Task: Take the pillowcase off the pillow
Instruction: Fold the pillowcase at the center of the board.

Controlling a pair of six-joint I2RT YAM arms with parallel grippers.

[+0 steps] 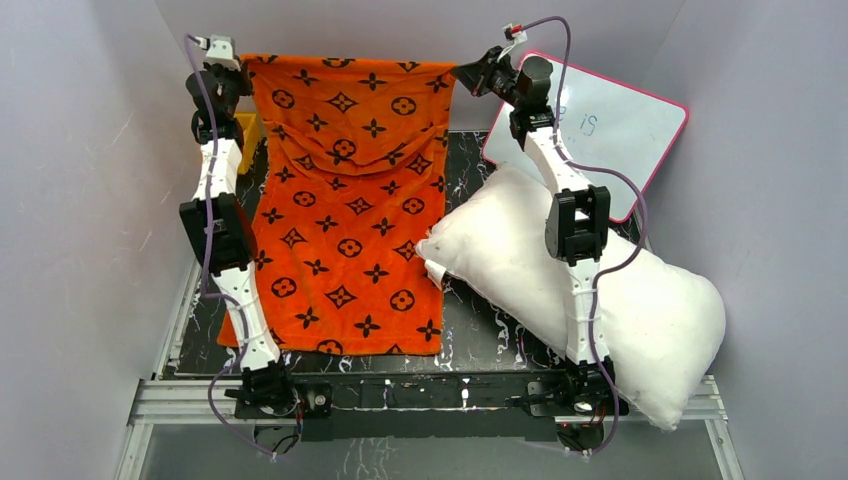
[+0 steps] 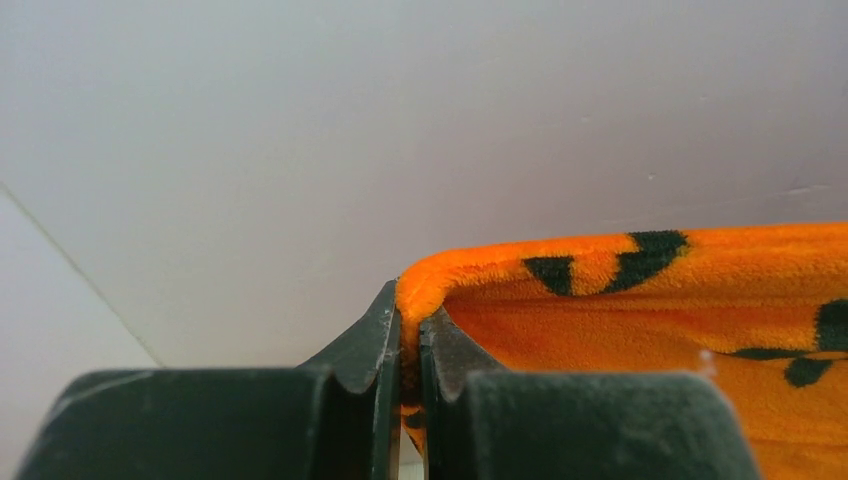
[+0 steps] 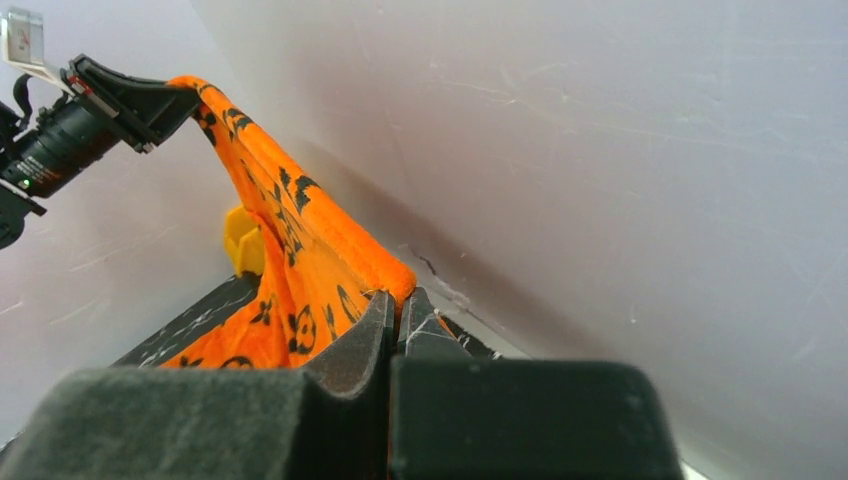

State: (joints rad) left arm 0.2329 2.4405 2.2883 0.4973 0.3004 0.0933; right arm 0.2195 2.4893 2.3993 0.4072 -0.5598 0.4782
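Currently | left gripper (image 2: 408, 335) pinched tight on pillowcase (image 1: 345, 200) far-left corner | right gripper (image 3: 396, 312) pinched tight on far-right corner | pillowcase held up, spread between them, lower end on table (image 1: 480, 345) | pillow (image 1: 655, 310) bare, at its right edge.

Pillowcase (image 1: 345, 200) on the left of the desk (image 1: 480, 345), pillow (image 1: 650, 300) just right of it, whiteboard (image 1: 615, 120) behind the pillow.

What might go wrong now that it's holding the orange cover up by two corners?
The left tool and right tool each pinch only a thin corner of the pillowcase, so the fabric might slip free. The pillow lies under the right arm and overhangs the table's near edge; lowering that arm may nudge it off.
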